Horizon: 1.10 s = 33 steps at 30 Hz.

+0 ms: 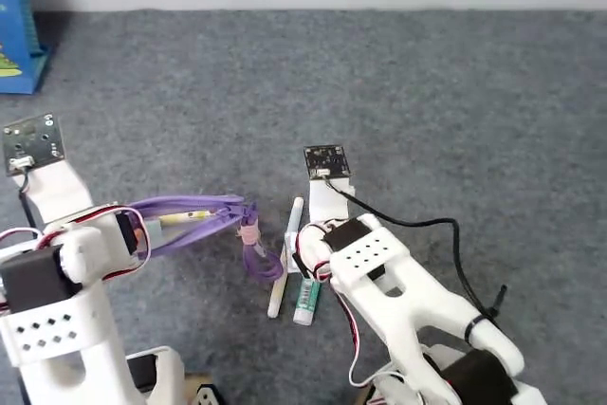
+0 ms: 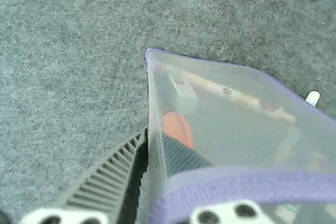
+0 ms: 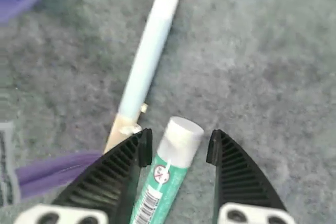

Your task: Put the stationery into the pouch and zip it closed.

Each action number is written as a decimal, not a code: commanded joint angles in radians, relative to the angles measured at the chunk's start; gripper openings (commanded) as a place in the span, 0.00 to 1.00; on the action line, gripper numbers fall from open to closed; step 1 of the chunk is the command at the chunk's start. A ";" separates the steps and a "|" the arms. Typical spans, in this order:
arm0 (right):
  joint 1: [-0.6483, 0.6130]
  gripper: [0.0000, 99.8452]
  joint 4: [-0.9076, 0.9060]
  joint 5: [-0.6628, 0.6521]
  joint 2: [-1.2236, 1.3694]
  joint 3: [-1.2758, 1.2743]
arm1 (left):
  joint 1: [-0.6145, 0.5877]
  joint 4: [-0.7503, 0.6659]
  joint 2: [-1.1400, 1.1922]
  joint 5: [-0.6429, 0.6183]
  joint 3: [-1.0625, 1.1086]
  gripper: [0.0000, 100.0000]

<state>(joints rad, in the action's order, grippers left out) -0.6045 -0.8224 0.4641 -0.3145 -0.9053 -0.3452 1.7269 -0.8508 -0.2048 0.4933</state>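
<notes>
1. Grey, felt-like surface [image 1: 427, 92] carries what is not packed yet: a green glue stick [image 3: 170, 166] with a white cap, and a pale pen [image 3: 147, 61] lying just beside it and nearly parallel.
2. My right pincer [image 3: 179, 142] stands open and holds nothing. Its jaws are down on either side of the stick's capped end, each with a little clearance.
3. The relation that matters: the stick's long axis runs along my right arm's reach, cap pointing away from the arm, so the jaws stand across its barrel. Closing from here should, I judge, grip it squarely.
4. The pen's middle sits close outside one jaw, and I reckon that jaw could nudge or snag it.
5. My left pincer [image 2: 155, 150] is clamped on one end of the mesh pouch [image 2: 220, 145] and appears to hold it off the surface. Through the mesh I see a long pale stick, a small pale block and something orange.
6. The pouch lies to the left of the glue stick, its purple loop [image 1: 261, 258] hanging near the pen. My right arm is the nearer one, so the carry goes left. I cannot tell how far the zip is open.
</notes>
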 commanded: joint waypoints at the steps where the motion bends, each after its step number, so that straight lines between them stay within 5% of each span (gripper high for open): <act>1: -0.012 0.17 -0.001 0.009 0.035 0.044 | -0.012 0.020 -0.002 -0.012 0.028 0.01; 9: -0.007 0.16 -0.097 0.032 0.097 0.044 | -0.011 0.020 -0.002 -0.012 0.028 0.01; 13: -0.005 0.00 -0.099 0.032 0.096 0.049 | -0.011 0.020 -0.002 -0.012 0.028 0.01; 19: -0.005 0.01 -0.125 0.031 0.025 0.049 | -0.014 0.023 -0.002 -0.012 0.028 0.01; 33: -0.019 0.01 -0.254 -0.259 -0.868 0.052 | -0.011 0.023 -0.002 -0.012 0.028 0.01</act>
<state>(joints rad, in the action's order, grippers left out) -0.6045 -1.0833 0.2862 -0.9774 -0.9053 -0.3452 1.7269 -0.8523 -0.2048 0.4964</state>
